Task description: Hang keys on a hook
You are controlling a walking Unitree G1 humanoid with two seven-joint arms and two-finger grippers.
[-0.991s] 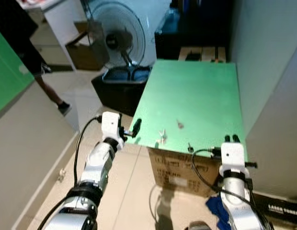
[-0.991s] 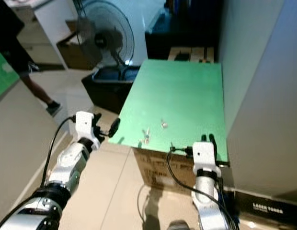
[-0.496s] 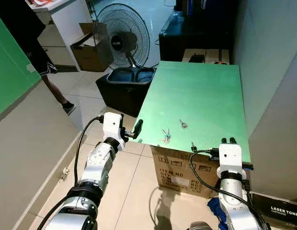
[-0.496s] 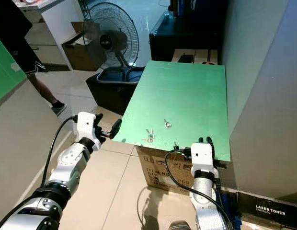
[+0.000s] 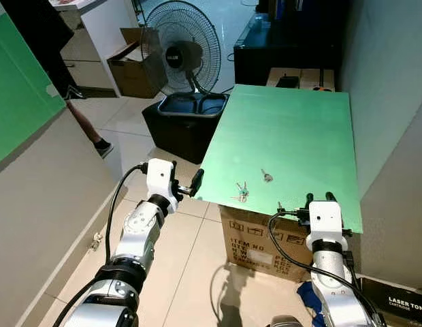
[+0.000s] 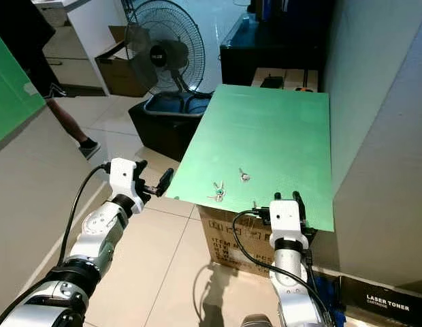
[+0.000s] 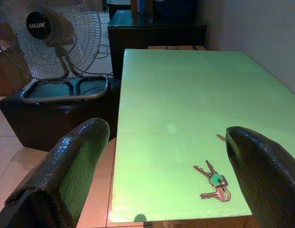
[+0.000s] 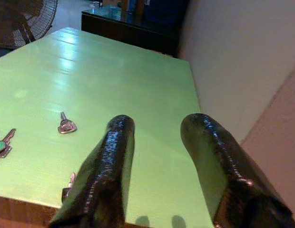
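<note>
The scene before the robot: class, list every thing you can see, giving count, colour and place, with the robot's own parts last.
Green board: one, lying flat as a table top on a cardboard box.
Cardboard box: one, brown, under the board's near edge.
Bunch of keys: one, silver with a green tag, near the board's front edge.
Single key: one, silver, just beyond the bunch.
Small metal piece: one, at the front edge; too small to identify.
Fan: one, black, on a black box left of the board.
Open carton: one, brown, behind the fan.
Person: one, dark clothes, far left.
Left gripper: black, open, at the board's left corner.
Right gripper: black, open, over the front right edge.
</note>
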